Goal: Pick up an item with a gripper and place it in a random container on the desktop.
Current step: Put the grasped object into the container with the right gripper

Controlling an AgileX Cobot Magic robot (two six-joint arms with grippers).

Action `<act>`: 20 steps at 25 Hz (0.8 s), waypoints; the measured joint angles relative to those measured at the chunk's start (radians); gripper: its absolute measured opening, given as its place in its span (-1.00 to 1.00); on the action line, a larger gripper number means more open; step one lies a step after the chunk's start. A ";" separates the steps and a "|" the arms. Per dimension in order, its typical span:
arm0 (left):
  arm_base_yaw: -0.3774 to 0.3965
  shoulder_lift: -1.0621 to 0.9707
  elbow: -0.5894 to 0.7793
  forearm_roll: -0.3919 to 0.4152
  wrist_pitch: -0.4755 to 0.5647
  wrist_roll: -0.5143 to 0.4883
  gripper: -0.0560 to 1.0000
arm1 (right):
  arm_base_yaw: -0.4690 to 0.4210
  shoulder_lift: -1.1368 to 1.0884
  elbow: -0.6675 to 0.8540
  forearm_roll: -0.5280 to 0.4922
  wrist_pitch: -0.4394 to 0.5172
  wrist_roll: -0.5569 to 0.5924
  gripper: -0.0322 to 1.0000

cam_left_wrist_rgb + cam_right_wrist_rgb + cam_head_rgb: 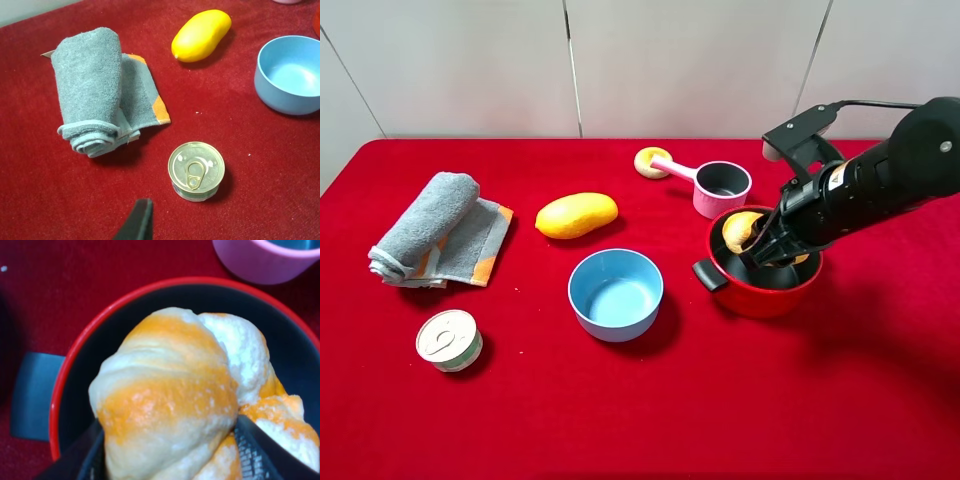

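Right hand [758, 245] around bun [740, 228], both partly hidden inside red pot [760, 300]

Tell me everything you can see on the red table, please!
towel: one, grey with orange, rolled, far left
mango: one, yellow, right of the towel
bowl: one, blue, middle
can: one, silver lid, front left
ring: one, tan, back, by the cup's handle
cup: one, pink, behind the pot
pot: one, red, dark inside, right of the bowl
bun: one, golden-orange, held inside the pot
tablecloth: one, red, under everything
right arm: one, black, jaws shut on the bun
left arm: one dark tip showing near the can
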 joint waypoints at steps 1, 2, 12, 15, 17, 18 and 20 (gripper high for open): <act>0.000 0.000 0.000 0.000 0.000 0.000 0.91 | 0.000 0.007 0.000 0.000 -0.004 0.000 -0.22; 0.000 0.000 0.000 0.000 0.000 0.000 0.91 | 0.000 0.014 0.000 0.000 -0.008 0.000 -0.22; 0.000 0.000 0.000 0.000 0.000 0.000 0.91 | 0.000 0.069 0.000 0.000 -0.039 0.000 -0.22; 0.000 0.000 0.000 0.000 0.000 0.000 0.91 | 0.000 0.077 0.000 0.000 -0.042 0.000 -0.22; 0.000 0.000 0.000 0.000 0.000 0.000 0.91 | 0.000 0.079 0.000 0.000 -0.043 0.000 -0.22; 0.000 0.000 0.000 0.000 0.000 0.000 0.91 | 0.000 0.079 0.000 0.000 -0.043 0.000 -0.22; 0.000 0.000 0.000 0.000 0.000 0.000 0.91 | 0.000 0.079 0.000 0.000 -0.046 0.000 -0.22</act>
